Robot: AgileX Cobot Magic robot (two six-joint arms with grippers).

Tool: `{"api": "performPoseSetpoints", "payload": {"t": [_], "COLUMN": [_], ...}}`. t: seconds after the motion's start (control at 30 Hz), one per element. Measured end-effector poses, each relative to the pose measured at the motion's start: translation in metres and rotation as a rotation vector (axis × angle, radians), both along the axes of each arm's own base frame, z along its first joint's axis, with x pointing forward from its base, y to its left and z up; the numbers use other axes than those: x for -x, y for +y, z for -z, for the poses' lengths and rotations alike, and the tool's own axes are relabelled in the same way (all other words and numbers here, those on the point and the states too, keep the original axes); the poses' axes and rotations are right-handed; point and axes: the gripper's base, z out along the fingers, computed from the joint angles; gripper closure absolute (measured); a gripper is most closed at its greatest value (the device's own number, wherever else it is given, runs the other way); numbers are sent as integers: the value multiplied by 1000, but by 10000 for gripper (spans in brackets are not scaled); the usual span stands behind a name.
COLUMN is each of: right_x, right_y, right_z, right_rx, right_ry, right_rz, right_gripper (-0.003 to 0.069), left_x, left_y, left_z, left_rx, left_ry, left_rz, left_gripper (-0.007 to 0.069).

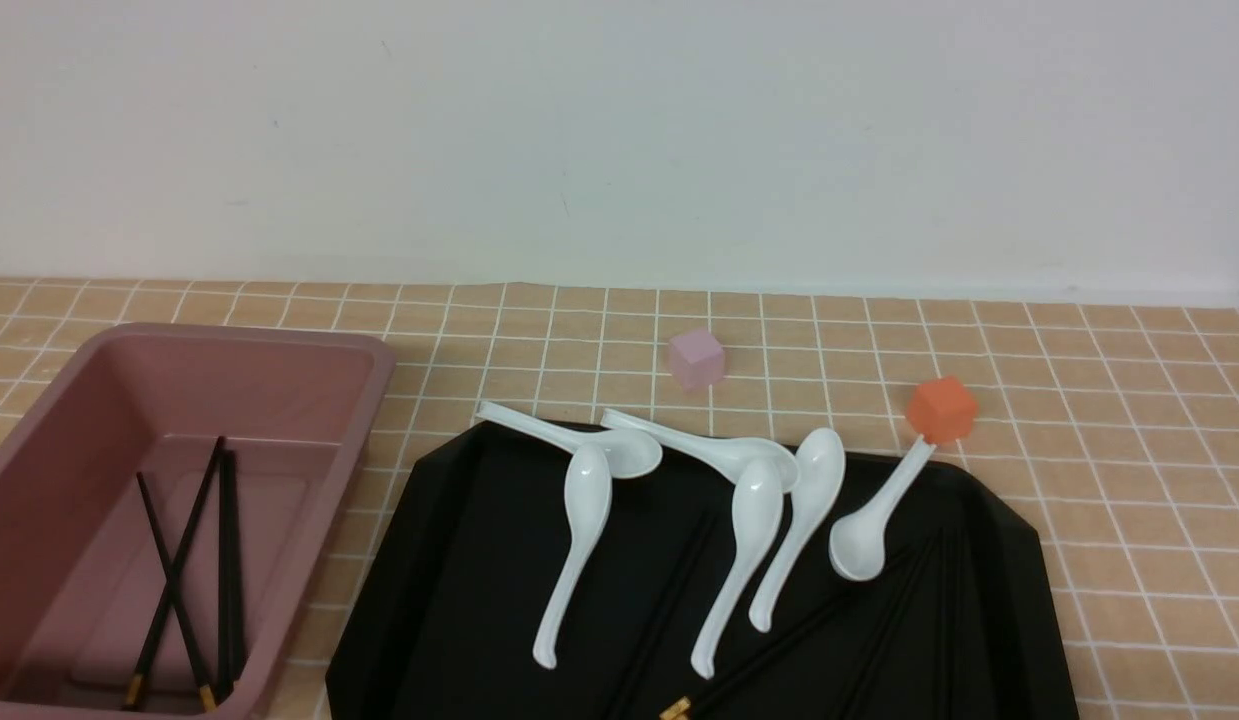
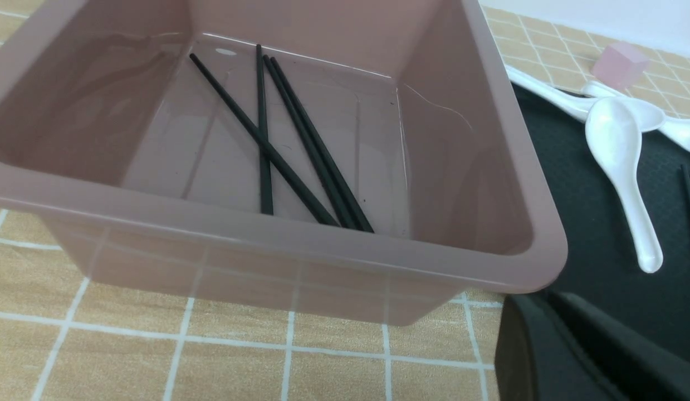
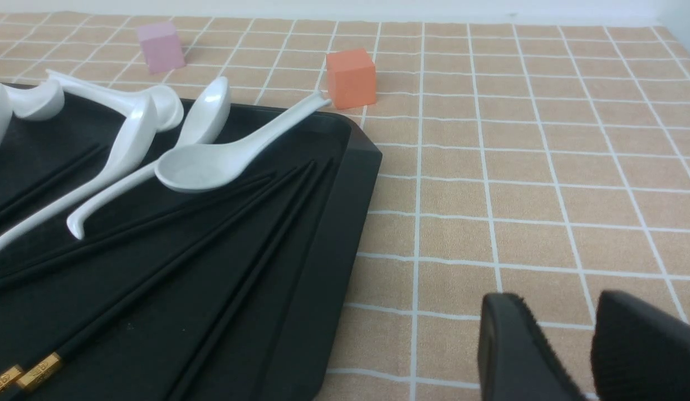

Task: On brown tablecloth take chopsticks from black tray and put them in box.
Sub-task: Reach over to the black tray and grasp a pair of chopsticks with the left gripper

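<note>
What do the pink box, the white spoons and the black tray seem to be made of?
Box: likely thin plastic, slightly glossy; the cloth shows through its wall. Spoons: glazed ceramic or hard plastic, cannot tell; smooth white with highlights. Tray: probably matte plastic; dull black, no reflections.

Plain white wall [image 1: 619,130], soft even light.

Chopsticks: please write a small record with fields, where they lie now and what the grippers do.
box: left of black tray, on brown tablecloth
chopsticks in box: four, some crossed
chopsticks on tray: several, among white spoons
left gripper: shut, empty
right gripper: open, empty
</note>
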Motion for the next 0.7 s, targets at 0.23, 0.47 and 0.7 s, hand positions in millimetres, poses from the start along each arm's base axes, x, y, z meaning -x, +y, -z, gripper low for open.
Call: {"api": "performPoseSetpoints", "payload": {"t": [0.23,0.47,0.7], "right_x": [0,0,0], "right_y": [0,0,0], "right_z": [0,0,0], "right_rx": [0,0,0], "right_ry": [0,0,0], "right_rz": [0,0,0], "right_gripper": [419,419,419], "left_x": [0,0,2], "left_y": [0,-1,-16], "left_z": [0,0,-6], "left_rx": [0,39,769], "left_ry": [0,5,134], "left_rz": [0,-2,-49], "left_gripper": [585,585,578]}}
